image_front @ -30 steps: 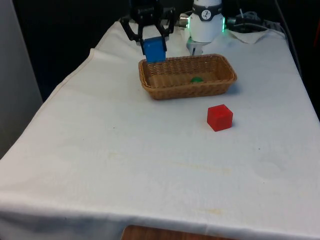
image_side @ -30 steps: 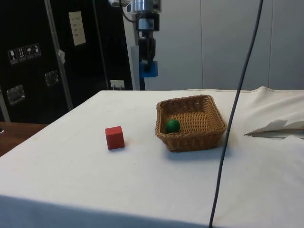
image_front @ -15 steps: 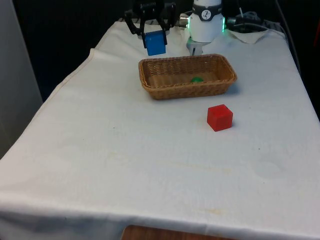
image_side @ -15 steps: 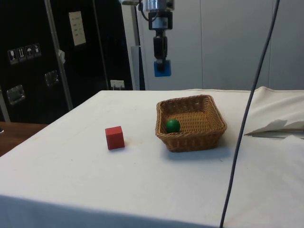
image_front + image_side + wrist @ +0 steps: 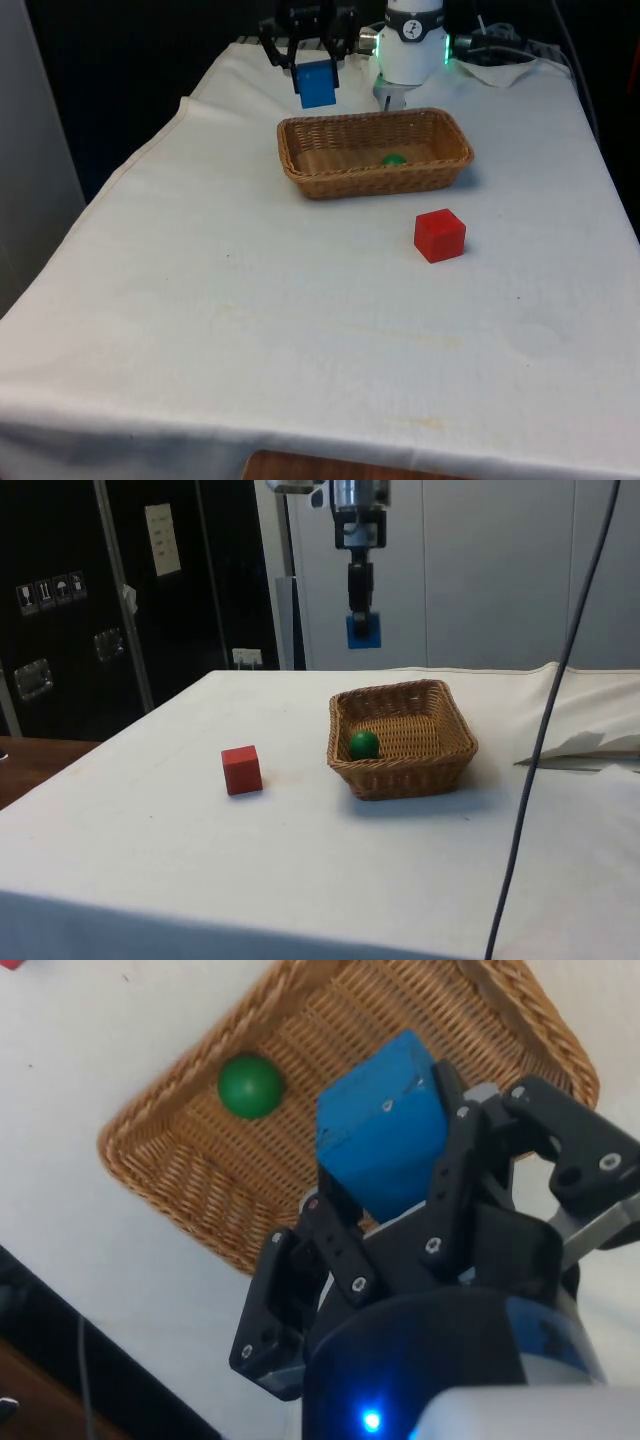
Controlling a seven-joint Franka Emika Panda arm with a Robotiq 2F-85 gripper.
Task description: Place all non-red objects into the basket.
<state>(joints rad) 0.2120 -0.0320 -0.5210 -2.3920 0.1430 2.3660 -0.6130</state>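
White arm base with green-lit ring, black end effector (image 5: 385,1165) (silver screws along its linkages).

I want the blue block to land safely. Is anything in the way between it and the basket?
Nothing visible is. The blue block hangs in the tool above the wicker basket; a green ball lies inside.

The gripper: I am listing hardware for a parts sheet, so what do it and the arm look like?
The gripper is black, with two fingers built from jointed black links fastened by small silver screws. Its body is dark and rounded towards the wrist. In the side view the gripper hangs from a silver-grey metal wrist section. The arm's base is white with a black band and green lights.
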